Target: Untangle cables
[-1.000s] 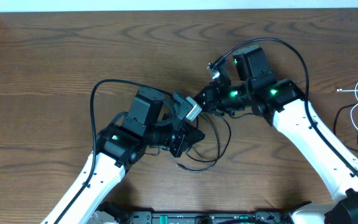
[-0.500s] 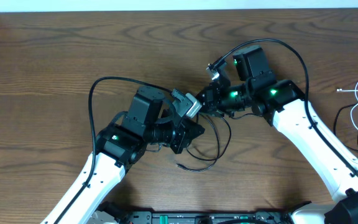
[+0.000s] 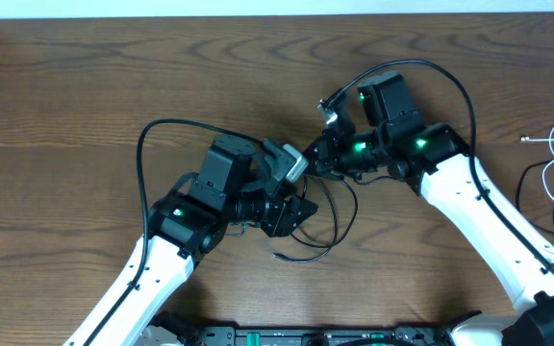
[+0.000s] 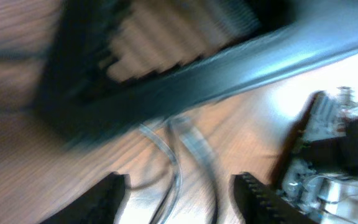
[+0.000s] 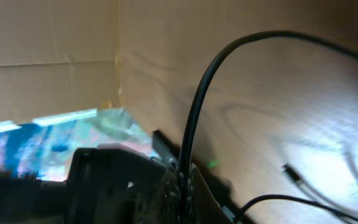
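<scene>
The black cable [image 3: 339, 223] hangs in loose loops above the wooden table between both grippers, its plug end [image 3: 279, 256] toward the front. My left gripper [image 3: 294, 190] is open over the loops. In the left wrist view, blurred strands of the black cable [image 4: 174, 163] run between its spread fingers [image 4: 107, 194] without being pinched. My right gripper [image 3: 314, 159] is shut on the black cable [image 5: 194, 124], which rises in an arc from between its jaws [image 5: 182, 183]. The white cable [image 3: 552, 159] lies apart at the table's far right edge.
The two wrists sit very close together at mid-table. Thick black arm wires arch over each arm [image 3: 162, 130] [image 3: 440, 69]. A small plug end [image 5: 293, 175] hangs above the wood near the left gripper.
My left gripper has opened and let go of the black cable. The right gripper has closed fully on it. Both arms stayed nearly in place.
</scene>
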Robot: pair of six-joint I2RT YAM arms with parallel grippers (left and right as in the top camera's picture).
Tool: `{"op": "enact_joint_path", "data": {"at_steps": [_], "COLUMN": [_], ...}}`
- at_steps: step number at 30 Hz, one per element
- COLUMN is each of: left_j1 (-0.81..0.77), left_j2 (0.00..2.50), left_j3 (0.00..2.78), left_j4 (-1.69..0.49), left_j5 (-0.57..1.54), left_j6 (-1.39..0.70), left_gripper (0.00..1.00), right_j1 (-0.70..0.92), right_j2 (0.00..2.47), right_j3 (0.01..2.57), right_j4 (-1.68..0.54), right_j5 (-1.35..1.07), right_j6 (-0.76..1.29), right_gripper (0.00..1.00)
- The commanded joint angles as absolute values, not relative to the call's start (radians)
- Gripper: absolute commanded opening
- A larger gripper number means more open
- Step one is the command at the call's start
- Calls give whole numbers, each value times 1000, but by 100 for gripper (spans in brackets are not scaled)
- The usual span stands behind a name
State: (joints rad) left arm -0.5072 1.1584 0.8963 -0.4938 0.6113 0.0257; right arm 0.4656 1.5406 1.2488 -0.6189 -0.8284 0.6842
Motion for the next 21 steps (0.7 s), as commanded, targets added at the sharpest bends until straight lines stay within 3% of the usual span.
{"op": "enact_joint_path", "data": {"at_steps": [1,6,15,21], "left_j1": [-509,-482,-352,-324], "left_j2": [1155,1155,1155,1156], "left_j3": [918,918,918,918], "left_j4": [-532,-534,-576,-614], "left_j5": [355,294,294,294], "left_j6": [-8,-68,-141,-141], "left_gripper": [75,88,88,88], "right_j1": [418,349,135,-117], "right_j2": [1538,1538,1537,1537], "right_j3": [1244,1245,1425,1731], "right_j4": [-624,-664,-947,-1052], "right_j5": [-699,-410,-140,-4], "right_j6": [573,314,97,81], "right_gripper": [1,1,1,1]}}
